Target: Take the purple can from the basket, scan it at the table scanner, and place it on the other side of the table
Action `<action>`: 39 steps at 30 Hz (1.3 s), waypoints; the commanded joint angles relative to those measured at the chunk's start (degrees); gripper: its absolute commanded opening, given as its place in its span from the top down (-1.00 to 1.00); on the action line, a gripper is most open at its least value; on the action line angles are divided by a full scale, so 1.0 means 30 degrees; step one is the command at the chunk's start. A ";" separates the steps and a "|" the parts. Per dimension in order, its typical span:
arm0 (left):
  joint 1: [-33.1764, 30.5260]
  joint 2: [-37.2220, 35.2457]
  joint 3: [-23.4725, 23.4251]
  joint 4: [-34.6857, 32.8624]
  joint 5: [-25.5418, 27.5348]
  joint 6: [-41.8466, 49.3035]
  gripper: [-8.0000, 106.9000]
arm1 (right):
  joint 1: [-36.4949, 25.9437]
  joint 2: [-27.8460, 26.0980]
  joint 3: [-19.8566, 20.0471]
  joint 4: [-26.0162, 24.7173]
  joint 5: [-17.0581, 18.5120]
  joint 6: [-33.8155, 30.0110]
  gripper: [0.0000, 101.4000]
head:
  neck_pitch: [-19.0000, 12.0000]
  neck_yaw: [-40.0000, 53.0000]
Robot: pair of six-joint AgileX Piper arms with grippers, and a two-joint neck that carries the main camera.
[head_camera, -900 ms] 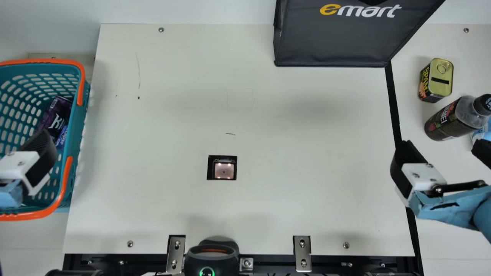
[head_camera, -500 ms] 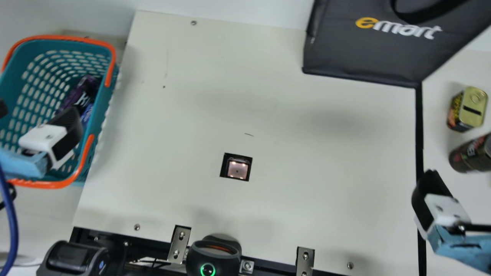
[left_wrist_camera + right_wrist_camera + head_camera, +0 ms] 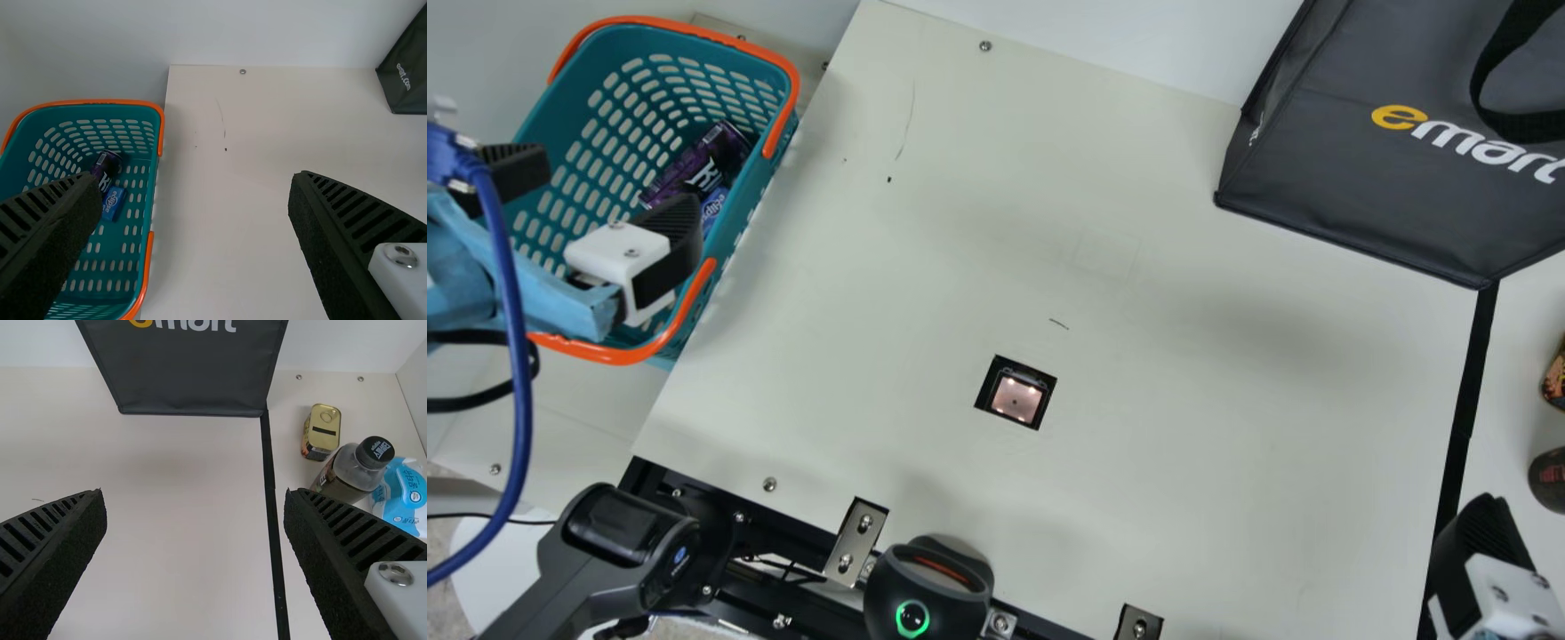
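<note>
In the main view my left gripper [image 3: 609, 196] stands open over the near part of the teal basket [image 3: 569, 191]. The purple can [image 3: 698, 164] lies in that basket, beyond the fingers, beside a small blue packet. The left wrist view shows my left gripper [image 3: 193, 200] with fingers wide apart and nothing between them, and the purple can [image 3: 105, 168] partly behind one finger. The table scanner [image 3: 1016, 394] is set into the tabletop. My right gripper [image 3: 1485, 551] is at the main view's lower right; in the right wrist view this gripper [image 3: 195, 520] is open and holds nothing.
A black bag [image 3: 1369, 169] stands at the table's back right. Beyond the black tape line [image 3: 272, 513] are a yellow-topped tin [image 3: 321, 432], a dark bottle [image 3: 350, 473] and a blue-white pouch [image 3: 403, 495]. A black handheld device [image 3: 618, 542] sits at the near left edge.
The neck camera has turned toward the left, so the whole main view has shifted and tilted. Neither arm has clearly moved, and the can lies in the basket as before.
</note>
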 commanded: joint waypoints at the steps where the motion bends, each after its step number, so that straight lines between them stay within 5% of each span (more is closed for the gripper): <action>1: 0.0000 0.0000 0.0000 0.0000 0.0000 0.0000 -0.71 | 0.0000 0.0000 0.0000 0.0000 0.0000 0.0000 -0.87 | -0.0524 0.0046; 39: 0.1583 0.1051 -0.0035 0.0490 -0.1024 -0.1060 -0.71 | 0.0000 0.0000 0.0000 0.0000 0.0014 0.0000 -0.87 | -0.0524 0.0046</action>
